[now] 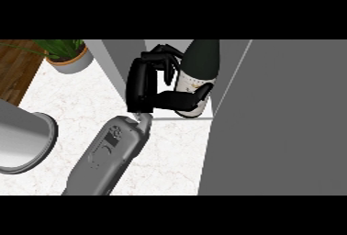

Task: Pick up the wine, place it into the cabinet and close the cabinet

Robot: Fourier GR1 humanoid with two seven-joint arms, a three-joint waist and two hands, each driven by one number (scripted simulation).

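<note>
A: One robot hand (152, 87) in view — black, on a grey forearm coming up from the lower edge. Which arm it is, I can't tell from this view. Thumb and fingers are curled round the wine bottle (198, 73), thumb low across the label, fingers up by the shoulder.

B: Where's the bottle?

A: Upright or nearly so, at the mouth of the cabinet (284, 114), base just about at the front edge of the cabinet floor. Cabinet door (271, 137) is the big grey panel on the right, swung open.

B: Risks?

A: Bottle looks barely inside. My guess — if the fingers let go here, the base may sit too near the lip, and the closing door could clip it or tip it out onto the tabletop (75, 114). Also the thumb is wrapped low, so pulling the robot hand back could drag the bottle along.

B: Anything else nearby?

A: Potted plant (66, 55) top left, grey round bin-like thing (27, 142) at the left edge. Both well apart from the cabinet, no worry.
</note>
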